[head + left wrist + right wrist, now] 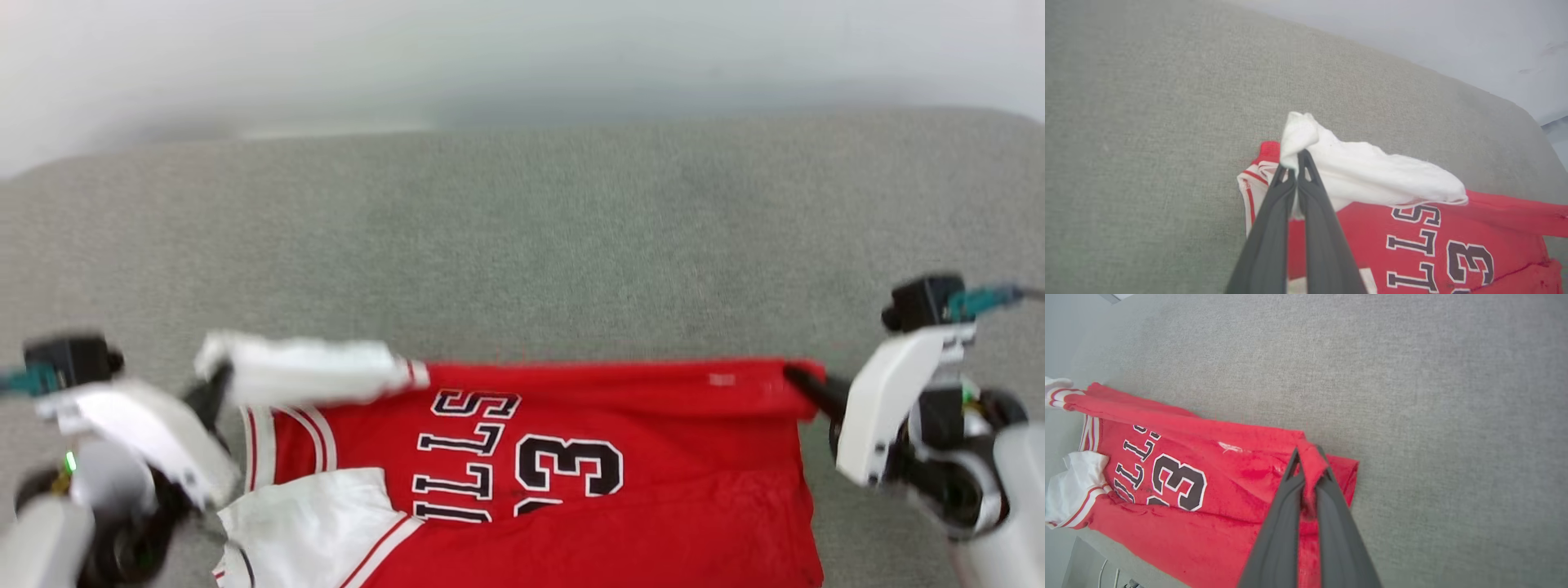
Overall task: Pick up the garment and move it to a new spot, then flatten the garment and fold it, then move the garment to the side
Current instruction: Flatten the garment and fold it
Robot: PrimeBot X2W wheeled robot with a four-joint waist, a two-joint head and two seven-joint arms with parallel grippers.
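**Both grippers pinch the far edge of the red shirt**

Head view: The garment [653,465] lies on a grey cloth surface [522,245], at the near edge of the view, with its black lettering turned sideways. Its far edge runs in a straight line from one gripper to the other. The left gripper [216,382] reaches in from the lower left, and its dark tips meet the end of a white sleeve [310,369] that stretches along that edge. The right gripper [798,378] comes in from the right, with its tips at the red corner of the hem. A second white sleeve lies flat at the bottom left of the shirt. The view is slightly blurred.

Left wrist view: The left gripper's two fingers [1274,212] are pressed together, with the bunched end of the white sleeve caught between their tips. The sleeve is lifted clear of the red body, which rests on the grey cloth below and to the right.

Right wrist view: The right gripper's fingers [1339,522] are closed on a fold of red fabric at the shirt's corner, and the cloth rises in a small peak between the tips. The rest of the shirt spreads away to the left on the grey cloth.
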